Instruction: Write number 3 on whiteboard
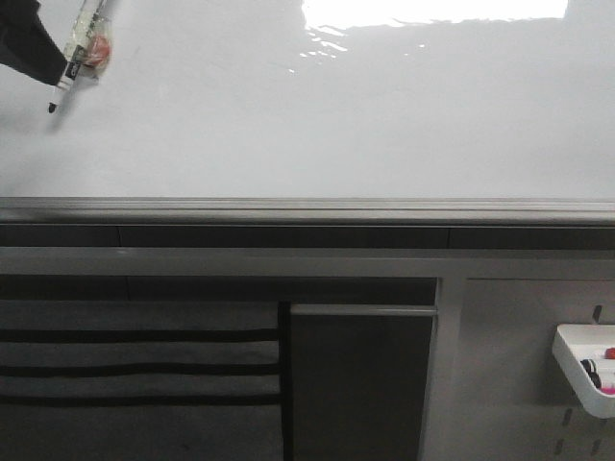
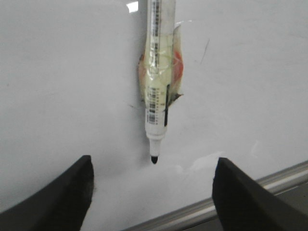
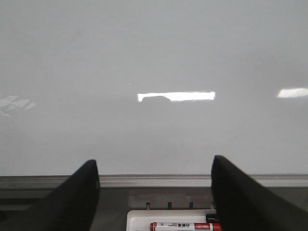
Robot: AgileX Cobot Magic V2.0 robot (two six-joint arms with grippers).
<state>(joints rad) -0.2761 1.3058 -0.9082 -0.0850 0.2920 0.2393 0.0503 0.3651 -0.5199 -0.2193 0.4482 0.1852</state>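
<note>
The whiteboard (image 1: 336,115) is glossy white with a silver-grey frame edge (image 1: 307,206) along its near side. No number 3 shows on it; only a faint short stroke (image 2: 205,50) shows in the left wrist view. My left arm (image 1: 24,43) is at the board's far left and is over a white marker (image 1: 75,58) wrapped in clear tape. In the left wrist view the marker (image 2: 158,86) points its black tip (image 2: 154,159) towards the board's near edge. I cannot tell if the tip touches. My left gripper (image 2: 153,164) is open, nothing between its fingers. My right gripper (image 3: 154,163) is open and empty.
A white tray (image 1: 586,365) hangs on the grey pegboard panel at the lower right, below the board. In the right wrist view the tray (image 3: 144,219) holds a red-capped marker (image 3: 185,225), just below my right fingers. Bright glare (image 1: 432,12) lies on the board's far side.
</note>
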